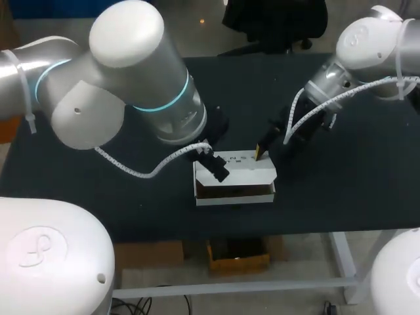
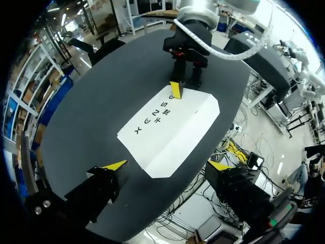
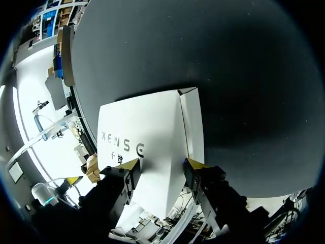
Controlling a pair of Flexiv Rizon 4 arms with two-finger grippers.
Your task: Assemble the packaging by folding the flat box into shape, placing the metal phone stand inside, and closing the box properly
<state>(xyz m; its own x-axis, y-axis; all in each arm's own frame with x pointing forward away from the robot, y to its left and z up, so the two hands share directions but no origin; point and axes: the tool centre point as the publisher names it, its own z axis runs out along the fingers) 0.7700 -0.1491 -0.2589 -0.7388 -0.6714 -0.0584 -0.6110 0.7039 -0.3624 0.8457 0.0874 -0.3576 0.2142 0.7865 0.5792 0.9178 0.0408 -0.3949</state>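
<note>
Lying ahead of the wide left hand (image 2: pixel 166 165), the box (image 2: pixel 170 127) touches the wide right hand (image 3: pixel 161 162).

A black table (image 1: pixel 341 190) bears one white box (image 1: pixel 246 174) near its front edge.

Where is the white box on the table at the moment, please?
In the head view the white box lies centrally on the table near its front edge, the left gripper over its left end and the right gripper at its back edge.
</note>
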